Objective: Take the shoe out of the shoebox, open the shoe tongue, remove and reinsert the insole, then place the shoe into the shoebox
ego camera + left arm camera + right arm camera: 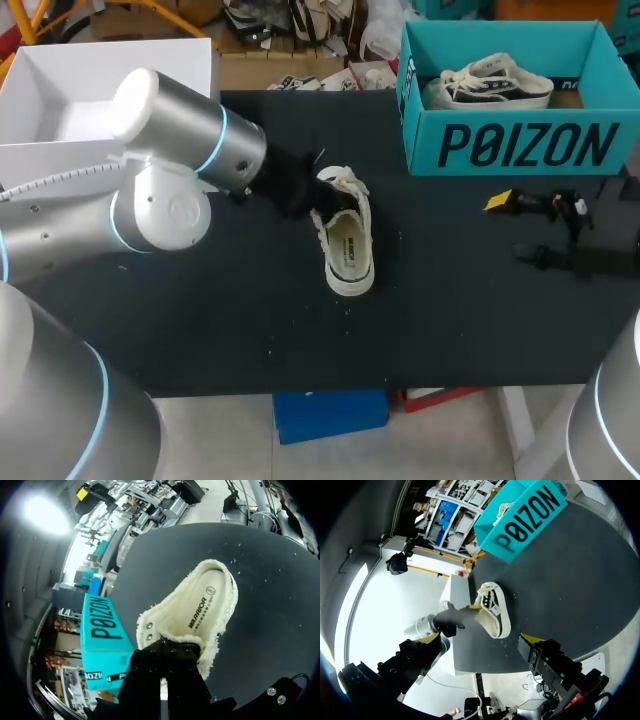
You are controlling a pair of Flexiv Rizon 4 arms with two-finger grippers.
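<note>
One shoe (345,235) sits out of the shoebox (510,145) on the tabletop (450,320), insole (200,612) apparently not yet removed; left gripper (167,649) at its opening, grip impossible to tell; right gripper (482,639) spread.

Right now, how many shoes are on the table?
2. One cream canvas shoe lies on the black table near its middle; one white sneaker with a dark stripe sits inside the teal cardboard shoebox. The box wall may hide another.

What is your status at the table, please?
Left gripper at shoe, lace end. Right gripper open, off to side. It sits upright on table, outside box. Nothing blocking.
</note>
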